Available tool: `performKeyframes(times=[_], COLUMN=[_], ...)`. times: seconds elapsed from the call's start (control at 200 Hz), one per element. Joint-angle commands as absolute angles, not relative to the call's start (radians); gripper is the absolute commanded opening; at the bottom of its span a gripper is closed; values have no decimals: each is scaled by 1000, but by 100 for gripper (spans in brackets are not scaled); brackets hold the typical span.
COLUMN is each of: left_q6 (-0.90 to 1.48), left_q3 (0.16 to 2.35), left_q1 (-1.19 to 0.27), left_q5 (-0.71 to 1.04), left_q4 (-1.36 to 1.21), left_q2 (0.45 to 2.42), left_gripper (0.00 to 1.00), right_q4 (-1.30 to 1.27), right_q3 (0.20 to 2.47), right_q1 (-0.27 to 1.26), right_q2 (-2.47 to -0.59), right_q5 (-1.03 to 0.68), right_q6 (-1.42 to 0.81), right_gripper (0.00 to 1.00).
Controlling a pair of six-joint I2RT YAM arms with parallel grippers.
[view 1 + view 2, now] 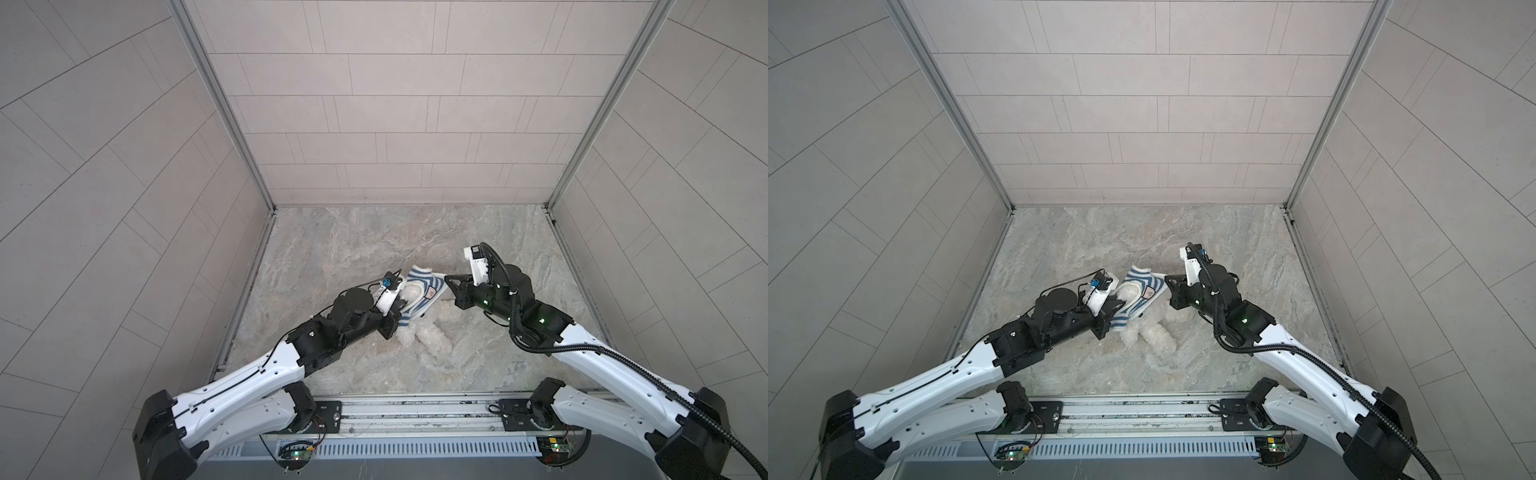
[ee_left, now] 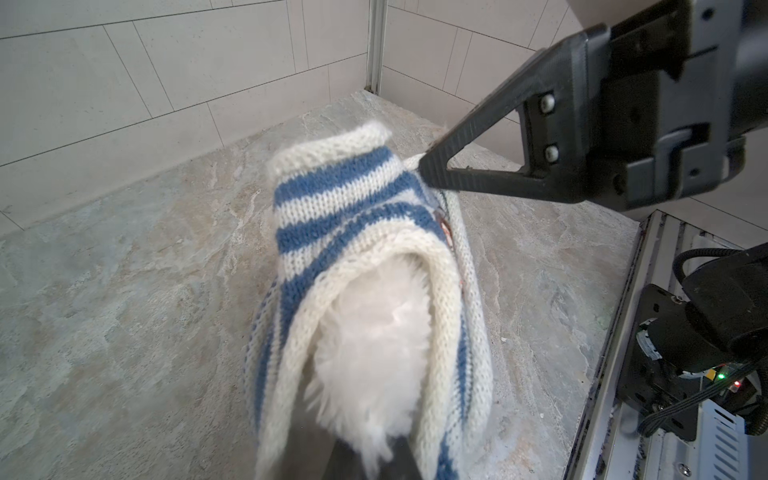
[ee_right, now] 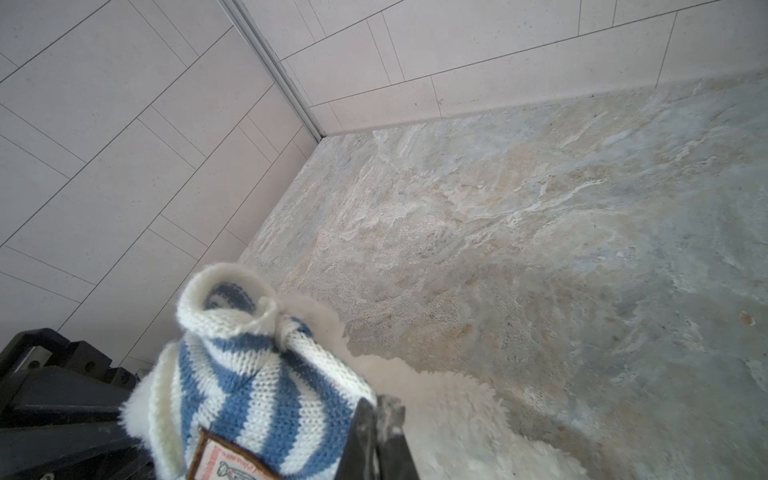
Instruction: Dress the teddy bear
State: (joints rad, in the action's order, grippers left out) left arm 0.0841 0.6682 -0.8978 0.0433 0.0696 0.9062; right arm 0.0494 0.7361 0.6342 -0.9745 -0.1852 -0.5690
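The teddy bear (image 1: 432, 336) (image 1: 1158, 334) lies on the stone floor, its fluffy white legs pointing toward the front. A blue-and-white striped shirt (image 1: 424, 280) (image 1: 1142, 282) with a badge covers its upper part. My left gripper (image 1: 397, 327) (image 1: 1106, 324) is shut on the bear's fur. White fur (image 2: 374, 332) fills the shirt's opening (image 2: 340, 195) right above its jaws (image 2: 370, 457). My right gripper (image 1: 446, 279) (image 1: 1167, 277) (image 2: 424, 170) is shut on the shirt's right edge. In the right wrist view its fingers (image 3: 379, 409) pinch the knit (image 3: 257, 382) beside the bear's fur (image 3: 449, 415). The bear's face is hidden.
Tiled walls close in the stone floor (image 1: 374, 241) on the left, right and back. A metal rail (image 1: 415, 411) carrying both arm bases runs along the front edge. The two arms meet over the bear near the floor's middle.
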Motion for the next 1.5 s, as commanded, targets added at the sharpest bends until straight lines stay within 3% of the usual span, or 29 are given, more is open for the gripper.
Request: performKeyframes(times=[0.0, 0.536, 0.826, 0.966, 1.226, 1.367, 1.492], left_q6=[83, 86, 122, 148, 218, 228, 289], left_q3=[663, 689, 649, 646, 604, 599, 588], left_q1=[-906, -932, -932, -932, -932, -932, -928], left_q5=[33, 57, 36, -31, -87, -65, -85], left_q4=[67, 18, -40, -24, -61, -61, -76], left_q2=[874, 843, 798, 799, 787, 792, 782], left_gripper=[0, 0, 0, 0, 0, 0, 0], right_q4=[49, 0, -77, -21, -6, -49, -45], right_q3=[732, 681, 570, 609, 629, 625, 626], right_q1=[626, 629, 621, 632, 662, 692, 692], right_q2=[-982, -1189, -1177, -1164, -1115, -1037, -970], right_q5=[-116, -117, -151, -199, -461, -453, -357], right_q6=[-563, -552, -635, -624, -554, -539, -532], right_gripper=[0, 0, 0, 0, 1, 6, 24])
